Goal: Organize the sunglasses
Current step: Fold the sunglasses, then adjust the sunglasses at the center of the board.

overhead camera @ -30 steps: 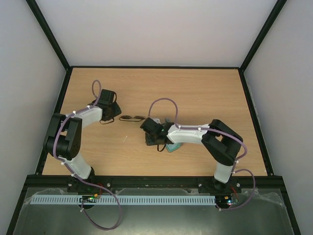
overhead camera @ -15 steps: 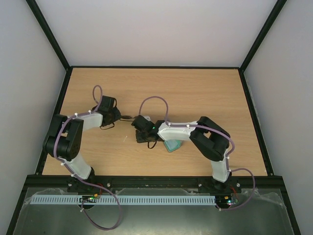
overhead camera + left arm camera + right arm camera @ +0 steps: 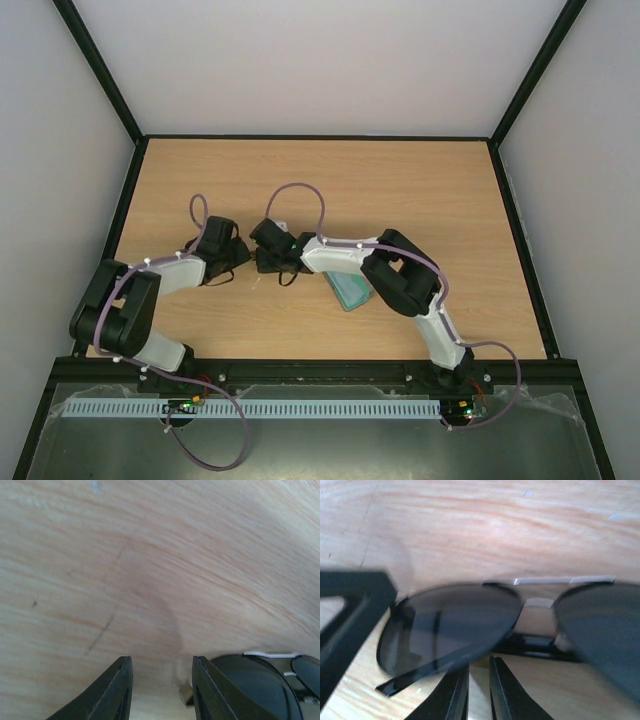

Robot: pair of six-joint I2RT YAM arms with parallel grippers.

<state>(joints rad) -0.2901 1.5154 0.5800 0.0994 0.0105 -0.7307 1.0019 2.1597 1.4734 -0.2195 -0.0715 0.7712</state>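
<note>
Though the teal thing [image 3: 352, 294] is too hidden to tell if it holds anything, sunglasses [image 3: 450, 625] sit left of tabletop centre. They're just beside the spread left gripper [image 3: 161, 680] and over the nearly-closed right gripper [image 3: 479, 680], grip unclear.

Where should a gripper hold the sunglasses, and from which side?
Probably at the bridge of the sunglasses, coming from above. It is the narrow middle part between two broad lenses, so a grip closes across it easily, the weight balances, and the lenses stay untouched.

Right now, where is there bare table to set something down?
The table is bare across its far half and right side. Crowded: where left arm and right arm meet at the sunglasses, by the teal item.
</note>
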